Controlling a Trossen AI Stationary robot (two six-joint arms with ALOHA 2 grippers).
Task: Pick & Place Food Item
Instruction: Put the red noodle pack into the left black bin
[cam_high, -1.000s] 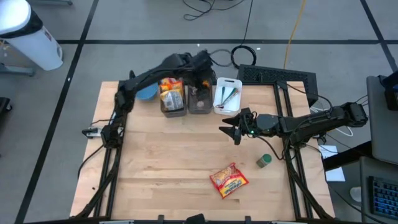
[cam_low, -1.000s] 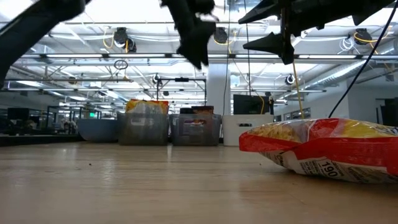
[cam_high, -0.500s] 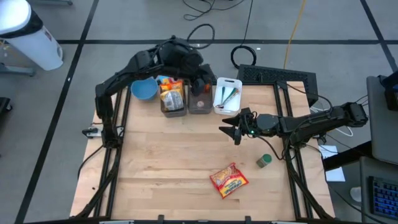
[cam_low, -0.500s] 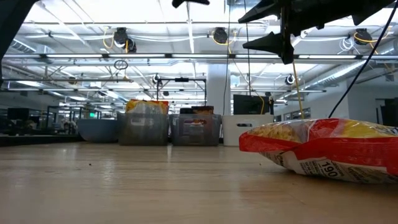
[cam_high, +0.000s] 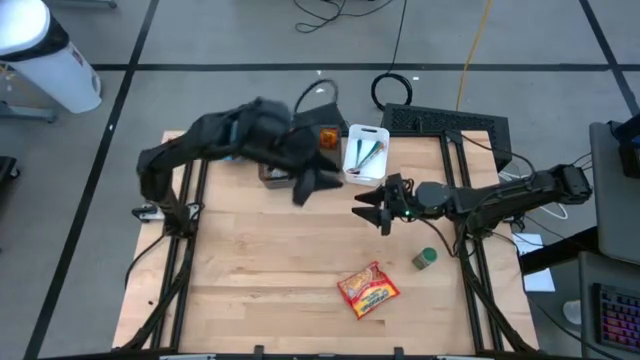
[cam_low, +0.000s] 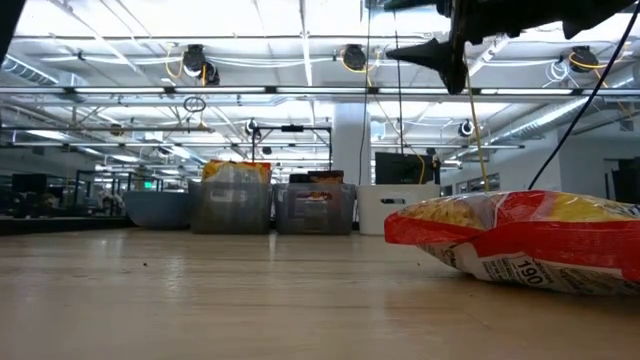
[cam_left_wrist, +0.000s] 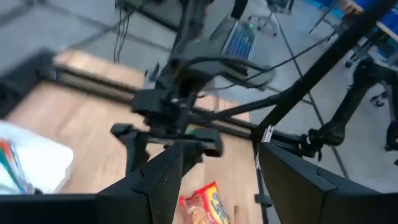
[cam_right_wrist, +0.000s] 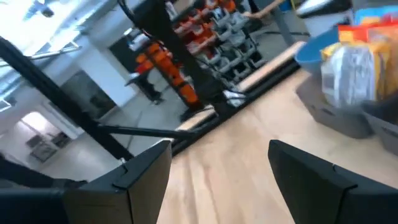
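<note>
The light wooden table (cam_high: 260, 270) bears clear plastic bins (cam_low: 270, 208) and a white tray (cam_high: 366, 152) along its far edge. The left gripper (cam_high: 303, 186) hangs empty before the bins, fingers parted. The right gripper (cam_high: 372, 207) hovers mid-table, spread, empty. The red-and-yellow crinkled snack packet (cam_high: 368, 289) lies near the front edge.

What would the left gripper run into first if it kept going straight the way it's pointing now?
Probably the right gripper. The left wrist view looks past the left gripper straight at it, raised over the table, with nothing between. Depth is unclear, and the snack packet lies lower and further on.
</note>
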